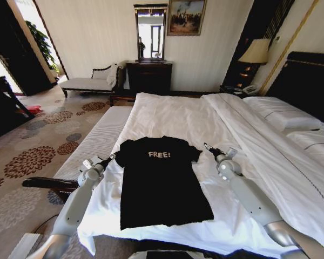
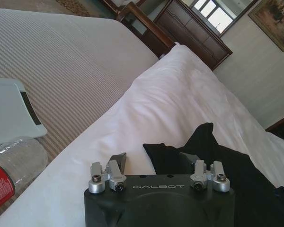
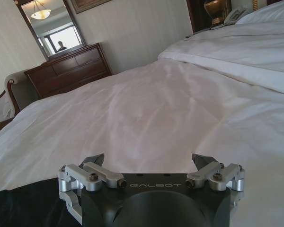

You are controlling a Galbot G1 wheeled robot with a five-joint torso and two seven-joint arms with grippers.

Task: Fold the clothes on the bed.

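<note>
A black T-shirt (image 1: 159, 183) with white "FREE!" lettering lies flat, front up, near the foot of the white bed (image 1: 178, 116). My left gripper (image 1: 111, 158) sits at the shirt's left sleeve. In the left wrist view this gripper (image 2: 154, 160) is open, low over the sheet, with the edge of the black sleeve (image 2: 208, 151) between its fingers. At the right sleeve is my right gripper (image 1: 208, 147). The right wrist view shows that gripper (image 3: 148, 160) open just above the sheet, with the black shirt (image 3: 23, 208) beside one finger.
A striped bench (image 1: 94, 140) runs along the bed's left side, with a plastic bottle (image 2: 12, 168) and a white tray (image 2: 9, 111) on it. Pillows (image 1: 283, 113) and a dark headboard (image 1: 308, 81) are at the right. A dresser (image 1: 148, 75) and a chaise (image 1: 89, 82) stand by the far wall.
</note>
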